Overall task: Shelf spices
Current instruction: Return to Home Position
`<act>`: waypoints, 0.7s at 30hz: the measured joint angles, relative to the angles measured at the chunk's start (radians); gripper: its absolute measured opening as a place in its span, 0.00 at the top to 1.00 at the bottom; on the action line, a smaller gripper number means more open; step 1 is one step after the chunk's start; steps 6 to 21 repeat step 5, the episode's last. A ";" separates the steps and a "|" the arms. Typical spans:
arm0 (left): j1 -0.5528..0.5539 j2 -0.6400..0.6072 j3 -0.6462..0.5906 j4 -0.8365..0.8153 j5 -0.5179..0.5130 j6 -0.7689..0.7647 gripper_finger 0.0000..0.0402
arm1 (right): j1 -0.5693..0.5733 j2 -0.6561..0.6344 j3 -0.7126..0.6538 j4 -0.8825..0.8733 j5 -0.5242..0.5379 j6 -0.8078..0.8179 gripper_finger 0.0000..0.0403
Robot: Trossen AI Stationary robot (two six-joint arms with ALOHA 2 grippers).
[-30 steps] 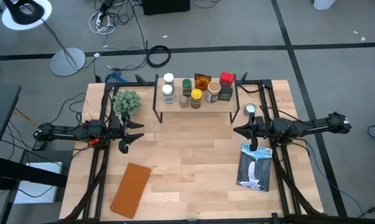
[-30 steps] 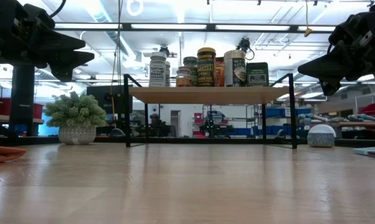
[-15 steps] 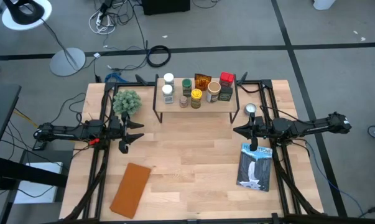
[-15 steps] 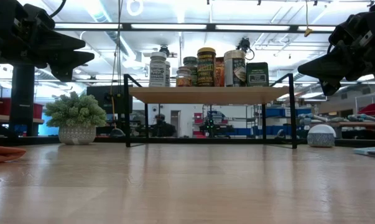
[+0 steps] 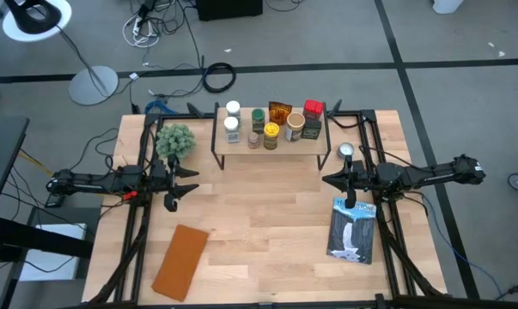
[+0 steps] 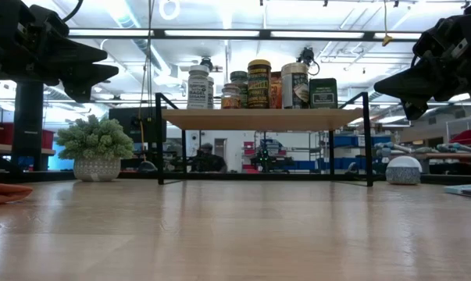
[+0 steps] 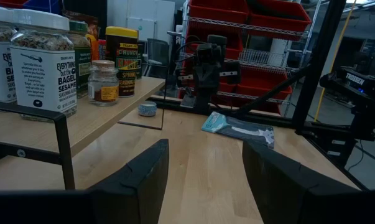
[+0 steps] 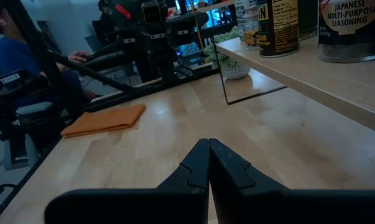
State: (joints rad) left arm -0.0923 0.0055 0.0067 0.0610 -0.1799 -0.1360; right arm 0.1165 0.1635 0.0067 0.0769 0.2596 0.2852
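Observation:
The spices [image 5: 271, 124] stand in a cluster on the plank top of the shelf [image 5: 310, 143], a low riser on thin black legs at the table's far edge; the low view shows the spices [image 6: 258, 84] upright on the shelf [image 6: 258, 118]. My left gripper [image 5: 188, 182] hovers open above the table's left side, fingers pointing right; its wrist view shows the wide gap of my left gripper [image 7: 204, 180]. My right gripper [image 5: 329, 180] hovers shut on the right side, pointing left, empty; my right gripper [image 8: 209, 163] has its fingers pressed together.
A potted green plant [image 5: 174, 141] sits left of the shelf. A flat brown pad [image 5: 180, 261] lies near-left, a blue-and-white book [image 5: 352, 229] near-right, and a small round white object [image 5: 346, 150] right of the shelf. A person sits beyond the table [image 8: 13, 56].

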 joint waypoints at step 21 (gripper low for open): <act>0.000 0.000 0.000 0.000 0.000 0.000 0.48 | 0.000 0.000 0.000 0.000 0.000 0.000 0.98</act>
